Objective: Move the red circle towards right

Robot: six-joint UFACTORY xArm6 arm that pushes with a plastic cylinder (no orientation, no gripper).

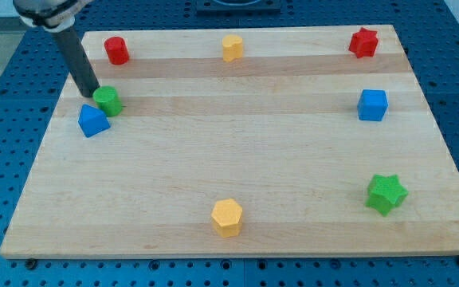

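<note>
The red circle (pixel 117 50) is a short red cylinder near the board's top left corner. My tip (pixel 89 93) is at the end of the dark rod at the view's left. It lies below and a little left of the red circle, apart from it. The tip sits just left of a green circle (pixel 108 100) and above a blue triangle block (pixel 92 120).
A wooden board (pixel 237 159) holds a yellow block (pixel 232 48) at top middle, a red star (pixel 363 42) at top right, a blue cube (pixel 372 104) at right, a green star (pixel 386 193) at bottom right, and a yellow hexagon (pixel 227 217) at bottom middle.
</note>
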